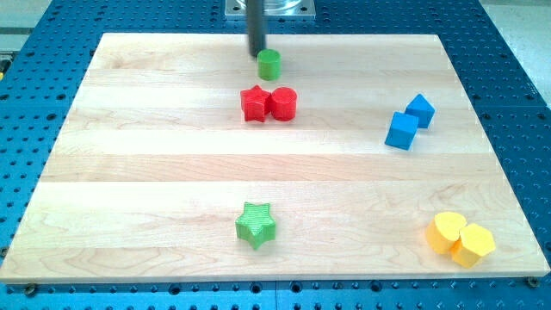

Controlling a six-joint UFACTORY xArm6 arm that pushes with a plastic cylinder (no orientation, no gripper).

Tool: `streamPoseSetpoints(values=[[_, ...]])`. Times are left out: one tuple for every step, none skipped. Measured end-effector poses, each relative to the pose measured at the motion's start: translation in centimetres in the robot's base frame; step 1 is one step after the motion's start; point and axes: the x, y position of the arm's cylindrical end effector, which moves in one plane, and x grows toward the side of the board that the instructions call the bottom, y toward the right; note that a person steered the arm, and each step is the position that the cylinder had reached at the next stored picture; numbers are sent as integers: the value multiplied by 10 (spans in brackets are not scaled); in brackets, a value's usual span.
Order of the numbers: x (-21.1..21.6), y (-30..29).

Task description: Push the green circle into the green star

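Note:
The green circle (269, 63) is a small green cylinder near the view's top centre of the wooden board (129, 172). The green star (256, 225) lies near the view's bottom centre, far below the circle. My tip (256, 56) is the lower end of the dark rod, just left of and slightly above the green circle, touching or nearly touching it. A red star (255, 104) and a red circle (283, 103) sit side by side just below the green circle, between it and the green star.
Two blue blocks (409, 121) sit together at the view's right. Two yellow blocks (461, 238) sit at the view's bottom right. The board rests on a blue perforated table (34, 86). The arm's metal base (269, 9) is at the view's top.

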Motion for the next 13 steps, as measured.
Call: streamPoseSetpoints(values=[[18,24],[69,-30],[100,-83],[53,-106],[106,-115],[177,-79],[207,-65],[176,-100],[228,-140],[269,-89],[241,-154],[198,-127],[205,-94]])
